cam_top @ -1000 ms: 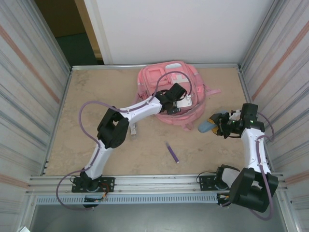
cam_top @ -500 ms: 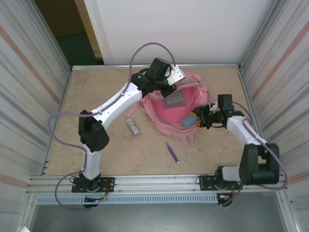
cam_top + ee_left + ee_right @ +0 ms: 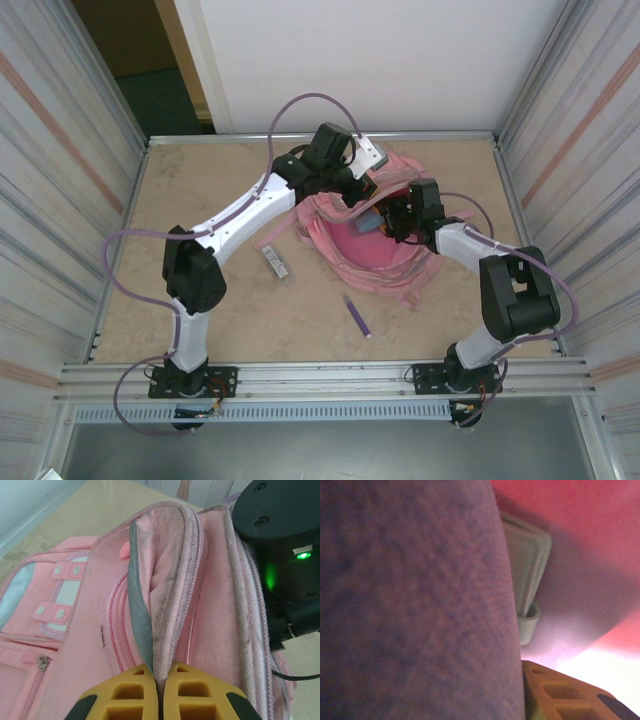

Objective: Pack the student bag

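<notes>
Two ribbed metal side walls, white back wall, tan table (image 3: 190, 170) from above. Student bag (image 3: 385, 265) right of centre toward the far edge, long axis running far to near, mouth upward. Left gripper (image 3: 358, 195) pinching its far rim; right gripper (image 3: 385, 222) inside the mouth.

Left wrist: pads (image 3: 125, 700) closed tight on a grey-edged flap (image 3: 140, 615).

Right wrist: pink lining, finger (image 3: 560, 695) pressed against the held blue-grey pouch (image 3: 410, 600).
</notes>
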{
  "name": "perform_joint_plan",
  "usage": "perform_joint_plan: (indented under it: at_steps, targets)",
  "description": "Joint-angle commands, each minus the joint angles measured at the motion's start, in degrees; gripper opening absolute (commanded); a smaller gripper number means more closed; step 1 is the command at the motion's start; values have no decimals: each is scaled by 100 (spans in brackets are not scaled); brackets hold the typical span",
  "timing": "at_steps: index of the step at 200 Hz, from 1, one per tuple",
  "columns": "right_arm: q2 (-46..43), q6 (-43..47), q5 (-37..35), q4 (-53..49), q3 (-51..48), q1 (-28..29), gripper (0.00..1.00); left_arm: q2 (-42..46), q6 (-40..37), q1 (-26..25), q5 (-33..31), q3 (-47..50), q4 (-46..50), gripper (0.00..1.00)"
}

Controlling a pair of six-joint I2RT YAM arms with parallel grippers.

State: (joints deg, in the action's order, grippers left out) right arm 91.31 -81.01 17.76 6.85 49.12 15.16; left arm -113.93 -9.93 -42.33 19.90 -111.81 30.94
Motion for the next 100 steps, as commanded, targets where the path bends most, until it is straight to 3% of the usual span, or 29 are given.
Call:
perform_joint_plan:
  at_steps: [1,29,56,100]
  targets:
    - [399,-599,-299,579,-281,60,38,558,420,9,617,-145,-1066,0]
    - [742,-298,-87,387,12,118,43,524,585,14,876,-142,-1210,0]
    - [1186,-217,-115,930,109,191,45,559,748,14,1088,-16,-1353,0]
    - [2317,-160,260,1461,1159,341,47,729,862,16,1261,520,-1781,0]
